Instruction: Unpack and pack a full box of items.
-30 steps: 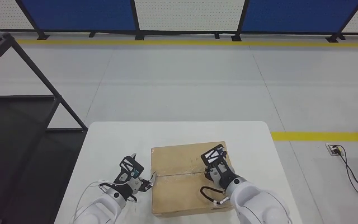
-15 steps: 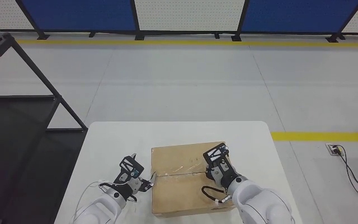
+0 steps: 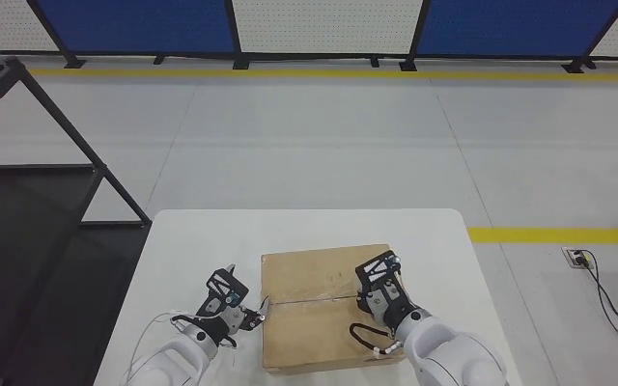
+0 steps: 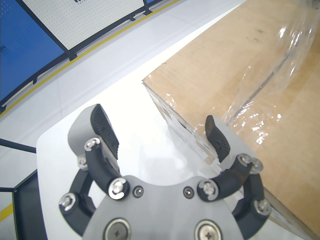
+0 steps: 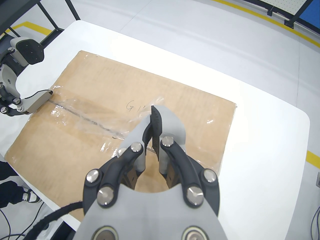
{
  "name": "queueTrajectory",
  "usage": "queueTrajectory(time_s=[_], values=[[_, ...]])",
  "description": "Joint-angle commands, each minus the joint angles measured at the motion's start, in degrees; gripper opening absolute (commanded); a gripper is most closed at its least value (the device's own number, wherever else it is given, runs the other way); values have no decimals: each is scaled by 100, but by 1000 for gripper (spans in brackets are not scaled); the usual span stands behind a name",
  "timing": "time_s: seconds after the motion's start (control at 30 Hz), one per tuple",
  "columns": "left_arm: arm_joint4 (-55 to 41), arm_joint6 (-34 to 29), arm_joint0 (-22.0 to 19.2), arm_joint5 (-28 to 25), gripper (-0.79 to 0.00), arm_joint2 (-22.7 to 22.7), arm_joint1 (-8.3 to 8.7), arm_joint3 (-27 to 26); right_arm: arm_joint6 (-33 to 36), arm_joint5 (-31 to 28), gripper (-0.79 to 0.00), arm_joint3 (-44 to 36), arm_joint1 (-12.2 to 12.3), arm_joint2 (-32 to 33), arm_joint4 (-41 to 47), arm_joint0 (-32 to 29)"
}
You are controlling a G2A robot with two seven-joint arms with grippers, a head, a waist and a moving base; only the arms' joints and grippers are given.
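A closed cardboard box (image 3: 309, 333) lies on the white table (image 3: 193, 241), its centre seam covered by clear tape (image 5: 82, 119). My right gripper (image 5: 153, 113) is over the box's right half, shut on a lifted end of the tape, which rises off the lid in a crinkled sheet (image 4: 277, 71). My left gripper (image 4: 153, 118) is open at the box's left edge, by the seam's end. One finger (image 5: 37, 99) rests on the lid's edge and the other (image 5: 26, 51) hangs beside the box over the table. In the top view the left gripper (image 3: 246, 317) and right gripper (image 3: 375, 280) flank the seam.
A black metal rack (image 3: 48, 222) stands just left of the table. Bare table surface runs behind the box and along its right side (image 5: 262, 131). The box's near side reaches almost to the table's front edge. Blue and white partitions (image 3: 319, 24) close the floor far behind.
My right gripper has shifted slightly to the right along the seam, drawing the tape further off the lid. The left gripper has stayed in place.
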Motion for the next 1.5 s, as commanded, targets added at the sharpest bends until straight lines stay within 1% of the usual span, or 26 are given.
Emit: queueTrajectory(time_s=[0.0,0.27,0.5,0.7,0.93,1.27,1.47], values=[[0,0,0,0,0,0,0,0,69,97,-785,-14,8,44,188,-19],[0,0,0,0,0,0,0,0,334,166,-785,44,61,260,1024,68],[0,0,0,0,0,0,0,0,325,244,-785,61,117,366,1405,88],[0,0,0,0,0,0,0,0,312,228,-785,32,177,389,1446,51],[0,0,0,0,0,0,0,0,477,158,-785,-145,256,348,1285,-82],[0,0,0,0,0,0,0,0,168,500,-785,-254,320,407,1511,-259],[0,0,0,0,0,0,0,0,111,628,-785,-267,362,439,1663,-307]])
